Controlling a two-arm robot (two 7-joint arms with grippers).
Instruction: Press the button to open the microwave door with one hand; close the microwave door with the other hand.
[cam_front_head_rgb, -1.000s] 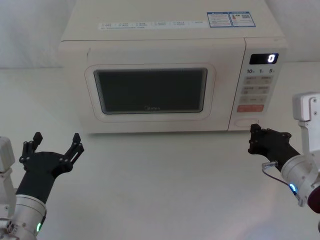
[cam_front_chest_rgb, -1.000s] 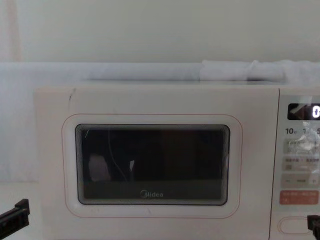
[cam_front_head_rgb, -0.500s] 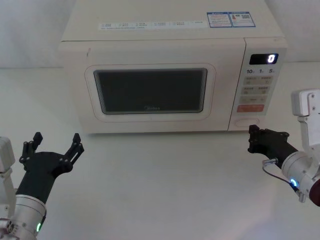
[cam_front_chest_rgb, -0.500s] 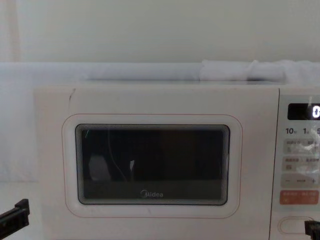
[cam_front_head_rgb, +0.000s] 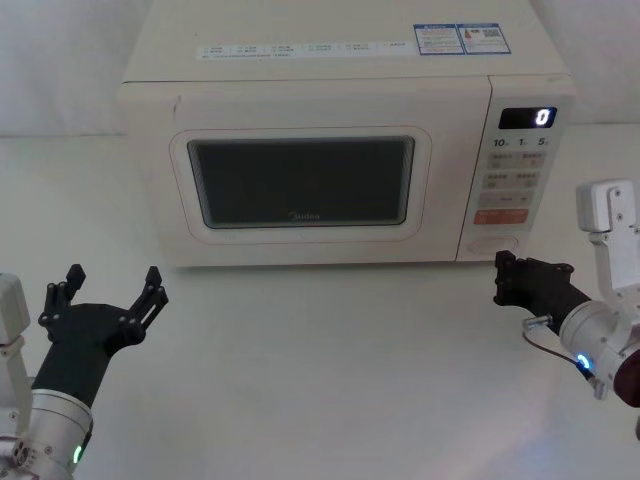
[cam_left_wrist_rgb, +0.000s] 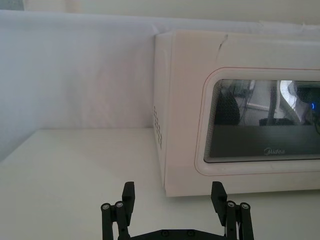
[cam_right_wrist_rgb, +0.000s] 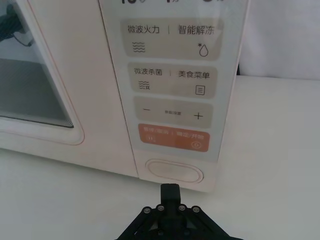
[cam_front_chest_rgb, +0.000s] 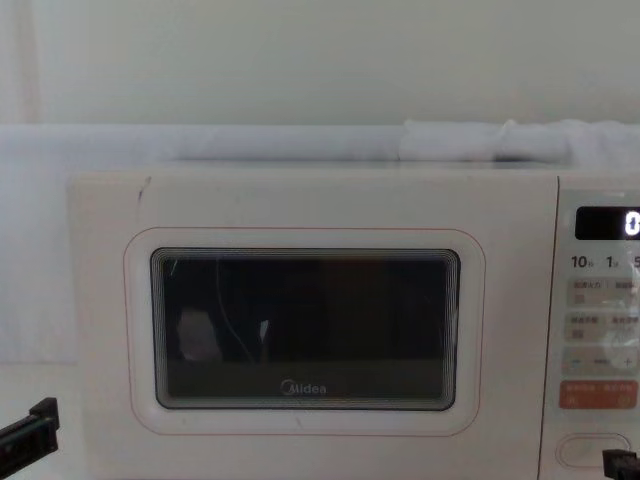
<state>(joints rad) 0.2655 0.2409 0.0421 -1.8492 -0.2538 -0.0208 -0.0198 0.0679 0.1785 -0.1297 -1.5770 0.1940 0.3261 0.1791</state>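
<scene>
Closed, empty right tool (cam_front_head_rgb: 503, 277) near button (cam_front_head_rgb: 494, 243)

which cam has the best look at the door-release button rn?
Right wrist view: the button sits whole and close, straight ahead of the shut right gripper. Head view shows it small, under the orange key. Chest view catches it at the lower right corner, partly covered by the right gripper's tip.
</scene>
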